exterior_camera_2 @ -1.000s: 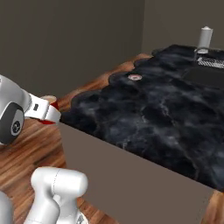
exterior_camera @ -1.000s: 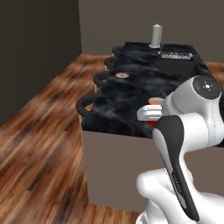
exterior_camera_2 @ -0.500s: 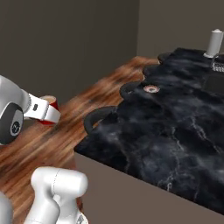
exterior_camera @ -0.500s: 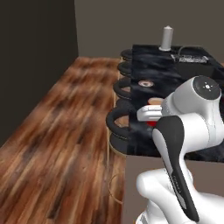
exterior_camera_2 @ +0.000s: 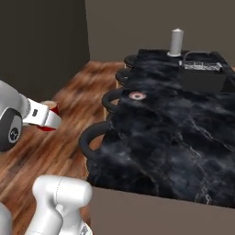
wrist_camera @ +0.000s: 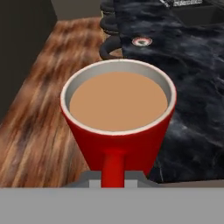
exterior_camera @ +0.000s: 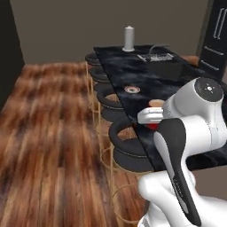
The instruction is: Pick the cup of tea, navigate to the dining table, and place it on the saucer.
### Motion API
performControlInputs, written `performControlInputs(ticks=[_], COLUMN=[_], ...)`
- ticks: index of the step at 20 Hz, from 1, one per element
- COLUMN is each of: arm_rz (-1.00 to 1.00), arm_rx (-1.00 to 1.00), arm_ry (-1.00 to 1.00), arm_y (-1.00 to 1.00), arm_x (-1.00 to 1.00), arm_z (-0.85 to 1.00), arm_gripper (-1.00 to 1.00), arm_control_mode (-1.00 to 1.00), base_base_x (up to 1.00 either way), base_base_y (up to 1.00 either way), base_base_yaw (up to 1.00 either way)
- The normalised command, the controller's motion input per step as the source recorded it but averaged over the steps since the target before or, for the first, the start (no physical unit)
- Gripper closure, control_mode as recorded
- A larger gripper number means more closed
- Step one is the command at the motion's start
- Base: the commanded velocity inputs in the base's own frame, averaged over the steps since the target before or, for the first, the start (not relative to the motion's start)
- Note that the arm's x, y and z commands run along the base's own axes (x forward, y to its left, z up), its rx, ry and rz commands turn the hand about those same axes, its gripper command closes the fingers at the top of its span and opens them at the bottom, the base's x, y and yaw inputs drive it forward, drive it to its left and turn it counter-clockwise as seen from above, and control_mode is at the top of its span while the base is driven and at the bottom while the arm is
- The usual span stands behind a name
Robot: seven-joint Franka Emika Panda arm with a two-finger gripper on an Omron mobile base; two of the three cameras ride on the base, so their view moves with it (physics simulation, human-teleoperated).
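Gripper [wrist_camera: 113, 181] of mine is clamped on the cup of tea [wrist_camera: 118, 120] by its handle, so pickup's done. I've reached the dining table [exterior_camera_2: 183, 128]. What's left: the saucer [exterior_camera_2: 137, 96] sits farther along near its left edge.

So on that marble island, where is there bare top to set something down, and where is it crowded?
The dining table is bare from its near edge up to the saucer, and beside the saucer toward the sink. The far end is crowded: sink, faucet and a grey cylinder. The cup of tea sits in the gripper.
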Motion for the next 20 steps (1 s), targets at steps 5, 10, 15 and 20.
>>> performControlInputs(ticks=[5, 10, 15, 20], arm_rz=[0.00, 0.00, 0.00, 0.00], arm_rx=[0.00, 0.00, 0.00, 0.00], arm_ry=[0.00, 0.00, 0.00, 0.00], arm_y=[0.00, 0.00, 0.00, 0.00], arm_x=[0.00, 0.00, 0.00, 0.00], arm_z=[0.00, 0.00, 0.00, 0.00], arm_gripper=[1.00, 1.00, 1.00, 1.00], arm_control_mode=[1.00, 1.00, 1.00, 1.00], base_base_x=[1.00, 0.98, 0.43, 0.06], base_base_y=[0.99, 1.00, 1.00, 1.00], base_base_yaw=[-0.53, -0.53, -0.46, -0.40])
